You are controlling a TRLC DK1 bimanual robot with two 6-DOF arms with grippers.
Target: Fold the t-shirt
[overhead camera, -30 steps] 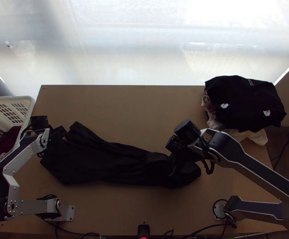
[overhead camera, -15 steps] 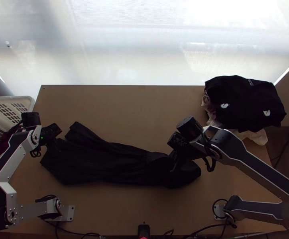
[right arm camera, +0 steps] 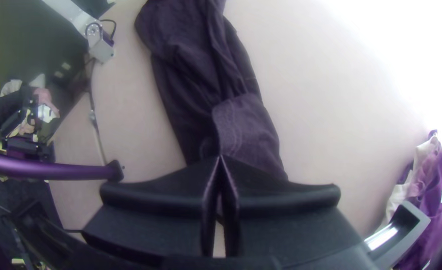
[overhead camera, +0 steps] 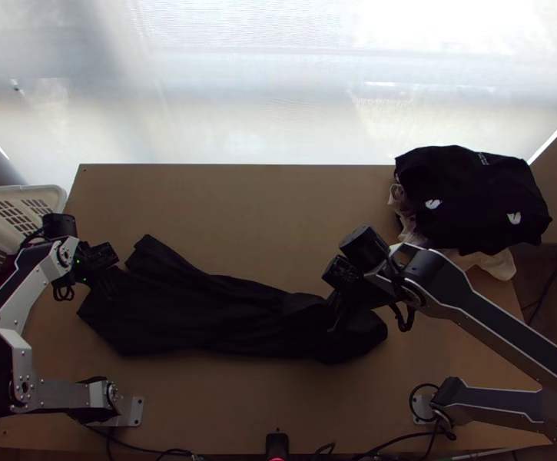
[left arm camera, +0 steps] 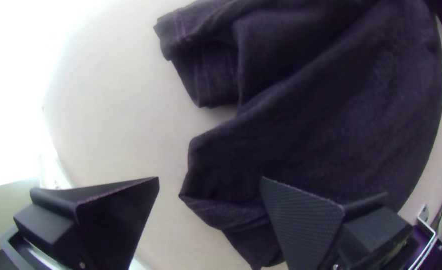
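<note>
1. Light wooden counter (overhead camera: 247,403) spreads under everything; take its middle as the centre of a clock face. Near 6 o'clock, at the closest edge, stands a small black upright piece (overhead camera: 276,443) with a red glow at its foot.
2. Grey metal base plates (overhead camera: 133,412) hold the arms, one toward 8 o'clock, one toward 4.
3. Across the middle lies the black fabric t-shirt (overhead camera: 209,315), bunched into a long, wrinkled strip. Its broader end is at 9 o'clock, its narrower one just past 3.
4. At that narrower end is the right claw (overhead camera: 335,321), its two wide black fingers together at the tips; whether they pinch any cloth, I can't tell.
5. Over the broader end hangs the left claw (overhead camera: 111,288), fingers well apart, one above the shirt and the other above bare wood.
6. Toward 10 o'clock sits a white plastic slatted basket (overhead camera: 48,196).
7. Farther off, at 2 o'clock, black cloth with white marks (overhead camera: 470,200) is heaped over pale cloth (overhead camera: 497,263).
8. Beyond the far edge, at 12, is a bright whitish backdrop (overhead camera: 255,100).
</note>
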